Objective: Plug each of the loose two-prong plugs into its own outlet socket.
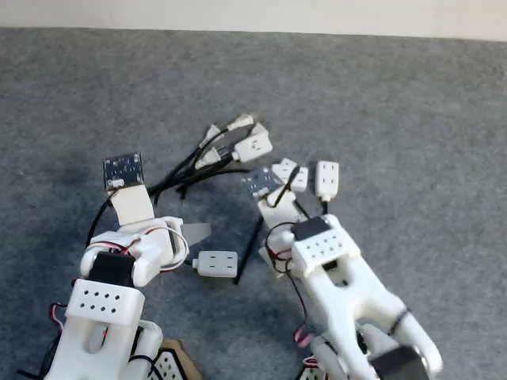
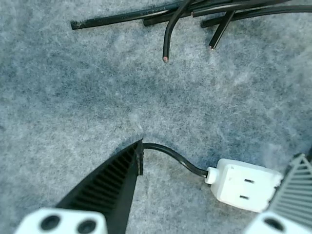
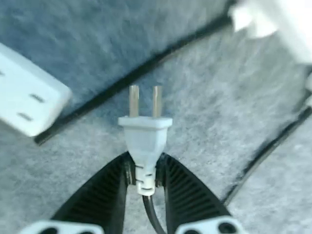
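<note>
Right claw around plug, prongs outward

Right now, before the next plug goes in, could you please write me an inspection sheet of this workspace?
Surface: grey carpet, flat.
Job's things: one plug held, prongs free; one socket near the left gripper; other sockets and other plugs clustered farther off.
Clutter: nothing seen.
Grippers: left gripper open; right gripper shut on the plug.
Cables: black cords crossing loosely, some with cut ends.
Surroundings: pale strip beyond the carpet.
</note>
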Motion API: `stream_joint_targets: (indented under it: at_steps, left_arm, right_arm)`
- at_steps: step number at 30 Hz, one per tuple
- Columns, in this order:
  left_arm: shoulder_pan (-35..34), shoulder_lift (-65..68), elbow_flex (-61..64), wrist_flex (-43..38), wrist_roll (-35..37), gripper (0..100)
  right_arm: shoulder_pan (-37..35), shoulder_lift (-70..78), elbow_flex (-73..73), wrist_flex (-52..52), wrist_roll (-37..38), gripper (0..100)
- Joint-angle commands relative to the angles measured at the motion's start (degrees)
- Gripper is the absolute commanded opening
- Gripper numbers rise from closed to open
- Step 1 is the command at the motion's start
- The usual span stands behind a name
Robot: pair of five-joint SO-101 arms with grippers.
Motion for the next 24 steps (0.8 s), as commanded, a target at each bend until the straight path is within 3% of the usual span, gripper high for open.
stream_joint_targets:
  at_steps: [1,6,9,16,24]
  left_arm:
    - [0.0,-0.2,-0.5,-1.3,0.6,43]
    - [0.1,-0.7,-1.0,-1.3,5.8,43]
    - [-1.0,-0.7,-2.3,-1.2,7.2,43]
    - [-1.7,-3.0,-2.5,-1.4,8.5,44]
    - [-0.3,-23.8,2.9,0.6,8.5,44]
  right_arm:
    - [-3.2,-11.1,-2.2,4.8,1.8,0.5]
    - [-7.2,-6.9,-17.8,15.0,1.7,0.5]
    - [-10.4,-2.1,-24.9,15.8,1.6,0.5]
    - [-18.0,3.3,-17.7,3.0,-1.1,0.5]
    - [-18.2,3.9,-14.4,1.0,-1.6,0.5]
